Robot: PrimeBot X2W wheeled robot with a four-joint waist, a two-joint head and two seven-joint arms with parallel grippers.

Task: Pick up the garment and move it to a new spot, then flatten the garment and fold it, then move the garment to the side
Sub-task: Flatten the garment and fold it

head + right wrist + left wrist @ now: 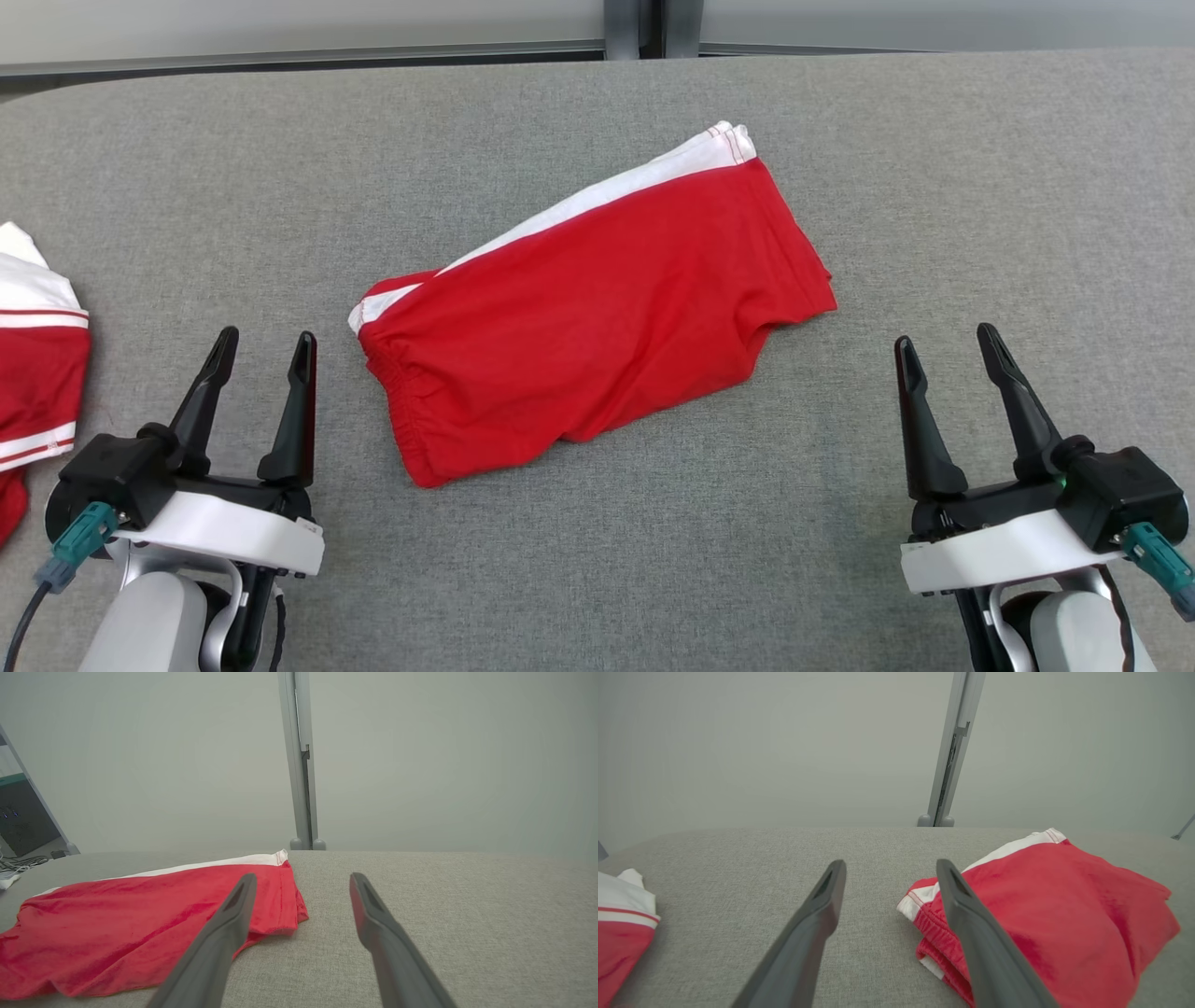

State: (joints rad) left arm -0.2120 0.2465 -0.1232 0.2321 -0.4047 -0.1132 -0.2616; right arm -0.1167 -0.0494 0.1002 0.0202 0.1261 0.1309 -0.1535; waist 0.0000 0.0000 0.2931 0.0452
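Observation:
The garment (pixel 597 313) is a pair of red shorts with a white side stripe, lying folded and slanted in the middle of the grey table (pixel 597 579). Its elastic waistband faces the lower left. My left gripper (pixel 264 343) rests open at the lower left, a short way left of the waistband, with nothing between its fingers. My right gripper (pixel 948 338) rests open at the lower right, clear of the garment's leg end. The left wrist view has the garment (pixel 1055 905) to the right of the open left gripper (pixel 891 868); the right wrist view has the garment (pixel 135 928) to the left of the right gripper (pixel 302 880).
A second red and white garment (pixel 37 364) lies at the table's left edge, also visible as cloth (pixel 621 924) in the left wrist view. A grey wall with a vertical metal post (pixel 637 23) stands behind the table's far edge.

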